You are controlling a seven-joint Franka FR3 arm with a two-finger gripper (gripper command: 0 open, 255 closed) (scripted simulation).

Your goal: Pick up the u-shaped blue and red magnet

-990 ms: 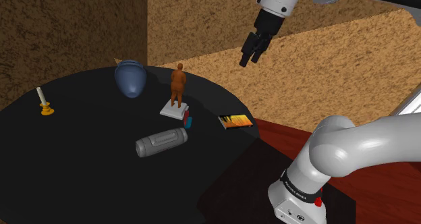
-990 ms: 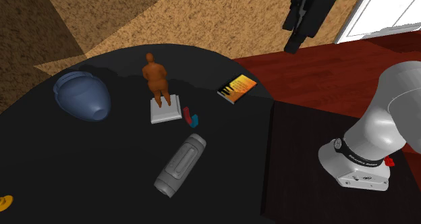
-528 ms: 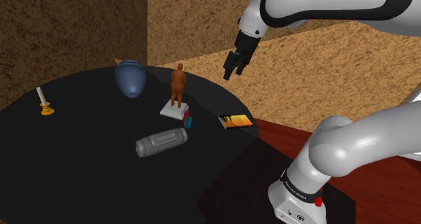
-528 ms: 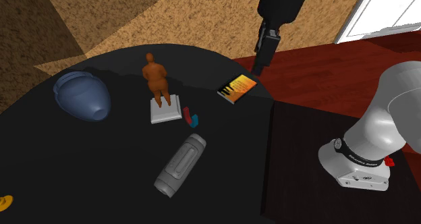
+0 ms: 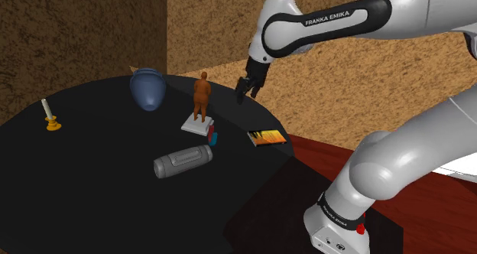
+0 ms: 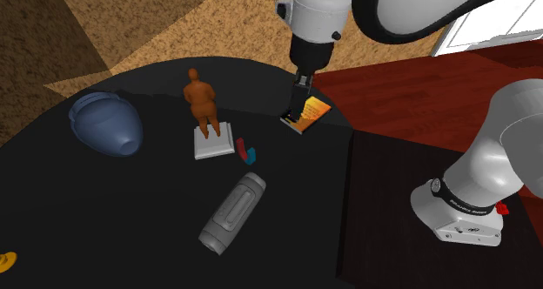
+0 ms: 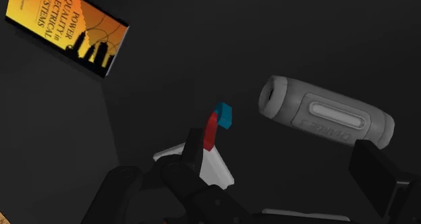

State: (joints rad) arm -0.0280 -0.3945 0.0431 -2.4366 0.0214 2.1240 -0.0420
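Looking down over the round black worktop (image 5: 84,191), I have the pincer (image 5: 244,93) hanging in the air with its black fingers (image 7: 378,180) spread apart and nothing pinched between them. In the second exterior view it hovers above the worktop's edge, right over the orange book (image 6: 308,113) that lies flat there. In the shoulder view it shows to the right of the orange figurine's (image 5: 202,94) head, apart from it.

The magnet (image 6: 245,150) I am after rests on the worktop, a small U with one red part and one blue part. It sits just beside the white square base (image 6: 213,143) that the figurine stands on, at that base's right in the second exterior view; I cannot tell whether the two touch. A grey tube (image 6: 233,212) lies on its side near the magnet, apart from it. Through the wrist camera the magnet shows between the base and the tube, away from the pincer and untouched by the fingers.

A dark blue vase (image 5: 147,89) lies on its side beyond the figurine in the shoulder view. A white candle (image 5: 48,112) in a yellow holder stands upright well apart, at that view's left. The white arm (image 5: 329,23) arches over from its stand (image 6: 383,191).
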